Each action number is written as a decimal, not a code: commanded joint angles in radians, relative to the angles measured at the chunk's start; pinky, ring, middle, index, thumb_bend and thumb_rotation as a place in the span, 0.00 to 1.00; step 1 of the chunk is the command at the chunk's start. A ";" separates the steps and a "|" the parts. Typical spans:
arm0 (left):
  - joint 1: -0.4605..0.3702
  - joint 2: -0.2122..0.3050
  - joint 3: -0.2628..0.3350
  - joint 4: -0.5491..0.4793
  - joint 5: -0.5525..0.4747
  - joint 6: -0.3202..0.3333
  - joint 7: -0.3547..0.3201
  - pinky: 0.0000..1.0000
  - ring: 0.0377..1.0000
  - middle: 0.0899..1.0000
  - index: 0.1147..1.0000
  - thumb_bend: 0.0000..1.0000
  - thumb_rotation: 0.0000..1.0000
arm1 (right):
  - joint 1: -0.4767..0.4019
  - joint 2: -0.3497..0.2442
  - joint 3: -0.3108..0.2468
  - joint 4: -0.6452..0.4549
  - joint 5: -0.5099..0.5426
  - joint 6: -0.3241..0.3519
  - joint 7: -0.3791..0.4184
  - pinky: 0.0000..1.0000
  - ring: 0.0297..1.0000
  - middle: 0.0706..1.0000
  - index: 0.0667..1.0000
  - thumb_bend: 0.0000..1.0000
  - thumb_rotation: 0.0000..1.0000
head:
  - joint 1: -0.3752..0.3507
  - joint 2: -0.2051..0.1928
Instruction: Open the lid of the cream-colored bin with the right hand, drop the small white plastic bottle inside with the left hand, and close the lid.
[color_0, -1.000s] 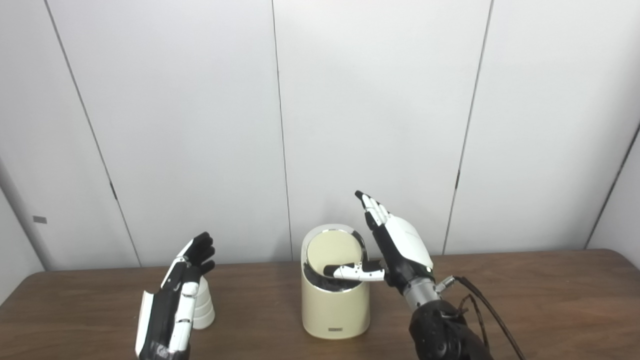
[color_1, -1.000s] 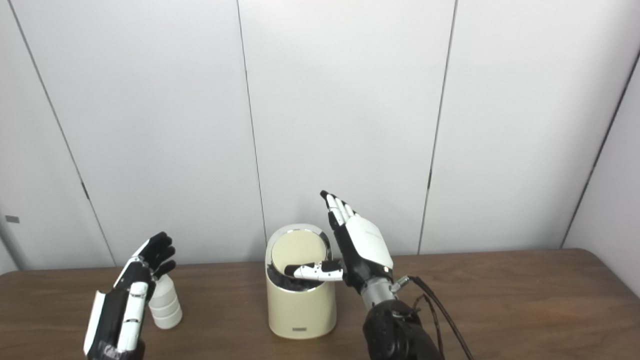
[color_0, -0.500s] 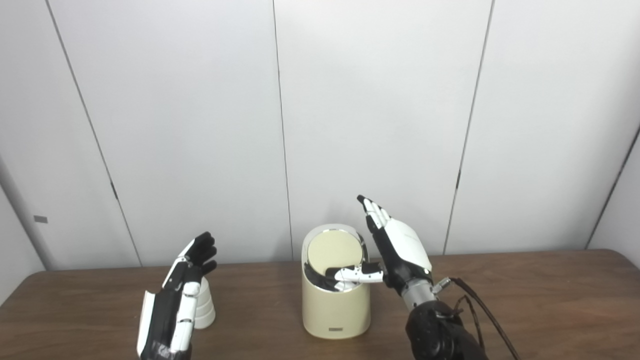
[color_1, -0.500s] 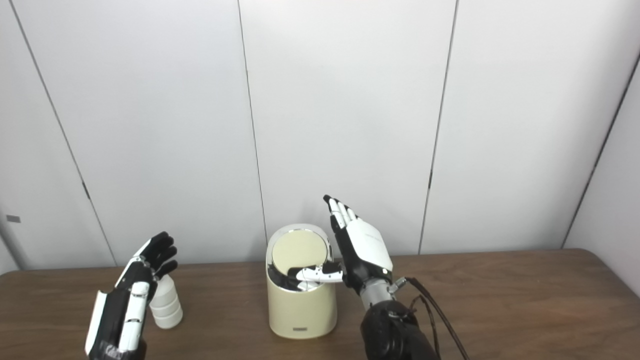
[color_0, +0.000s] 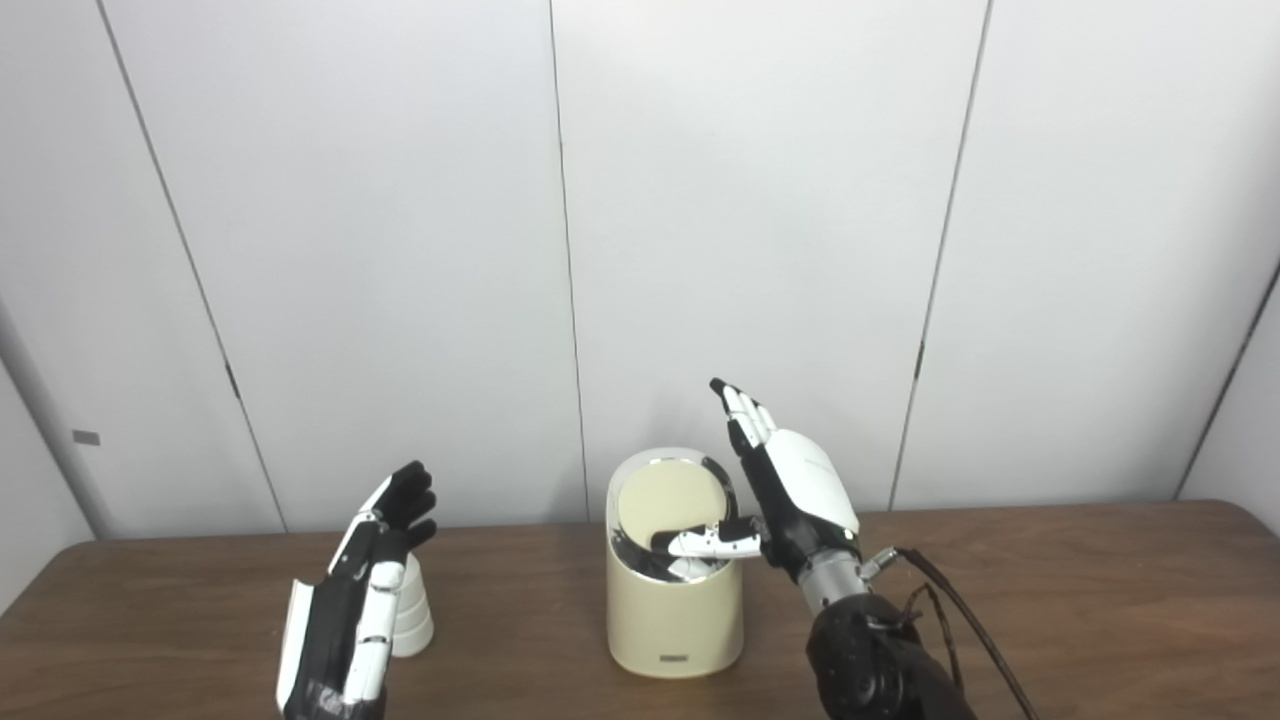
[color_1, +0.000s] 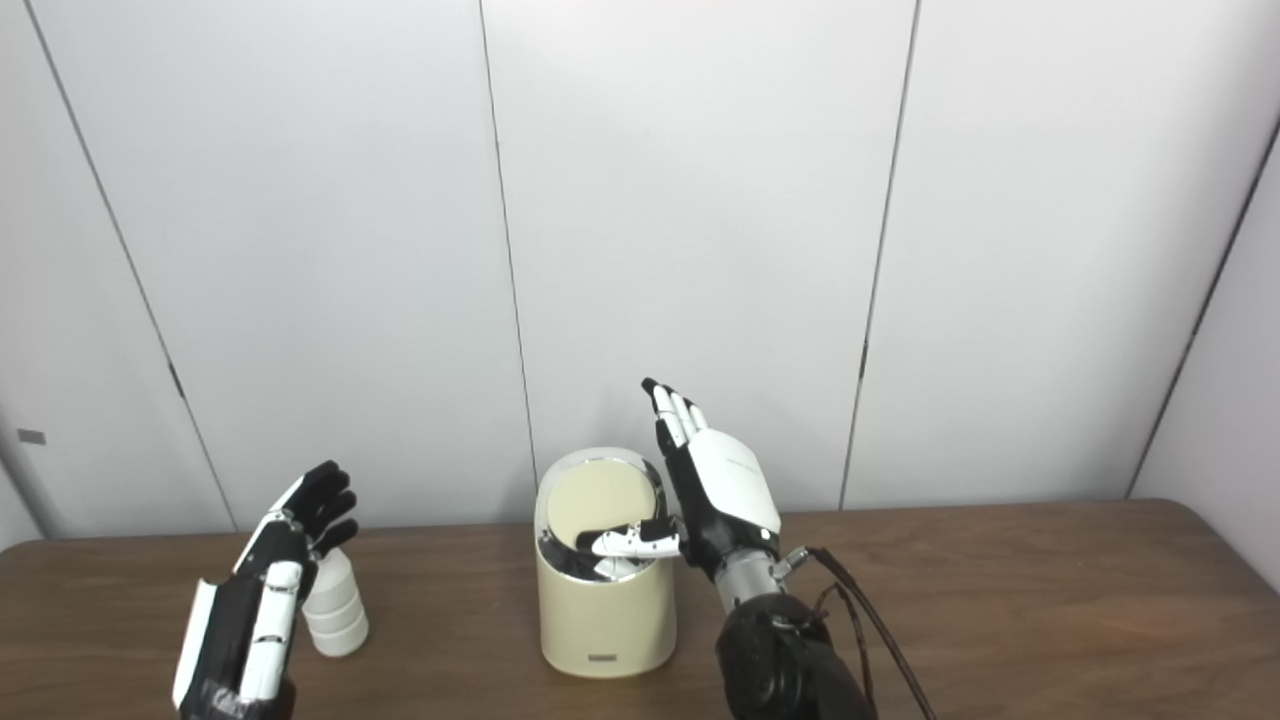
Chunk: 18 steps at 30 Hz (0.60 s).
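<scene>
The cream-colored bin (color_0: 675, 620) stands on the table at the middle. Its round lid (color_0: 665, 505) is tipped up toward the back, showing a dark gap at the front of the opening. My right hand (color_0: 790, 490) is just right of the bin, fingers straight and close together, pointing up and to the left, with its thumb (color_0: 705, 543) laid across the opening in front of the lid. The small white plastic bottle (color_1: 335, 615) stands upright on the table at the left. My left hand (color_0: 355, 600) is open, raised just in front of the bottle and partly hiding it, holding nothing.
The brown wooden table (color_0: 1080, 600) runs the full width of the view. White wall panels (color_0: 750, 200) stand right behind its far edge. A black cable (color_0: 960, 610) runs from my right wrist down to the bottom edge.
The right hand dipped a little, then rose back, with its thumb staying across the bin's opening. The lid has stayed tipped up. The left hand and bottle have barely moved.
</scene>
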<state>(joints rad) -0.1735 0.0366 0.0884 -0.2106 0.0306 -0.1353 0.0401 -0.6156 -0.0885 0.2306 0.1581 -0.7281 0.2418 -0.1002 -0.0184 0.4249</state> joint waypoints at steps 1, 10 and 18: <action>-0.023 0.000 -0.003 -0.034 0.008 -0.015 0.008 0.85 0.87 0.88 0.87 0.42 0.86 | -0.047 -0.006 -0.003 -0.011 -0.018 0.008 -0.025 0.94 1.00 1.00 1.00 0.59 0.24 | 0.000 0.001; -0.026 0.001 -0.004 -0.038 0.008 -0.012 0.007 0.84 0.87 0.88 0.87 0.41 0.87 | -0.044 -0.008 0.002 -0.028 -0.018 0.030 -0.004 0.95 1.00 1.00 1.00 0.71 0.08 | -0.002 0.006; -0.026 -0.001 -0.003 -0.042 0.003 -0.008 0.007 0.85 0.87 0.87 0.87 0.42 0.86 | -0.044 -0.011 0.014 -0.041 -0.026 0.071 0.024 0.95 1.00 1.00 1.00 0.80 0.00 | -0.001 0.009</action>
<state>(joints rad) -0.1736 0.0363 0.0876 -0.2163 0.0305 -0.1309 0.0402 -0.6323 -0.0840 0.2450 0.1264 -0.7298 0.2777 -0.0821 -0.0184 0.4326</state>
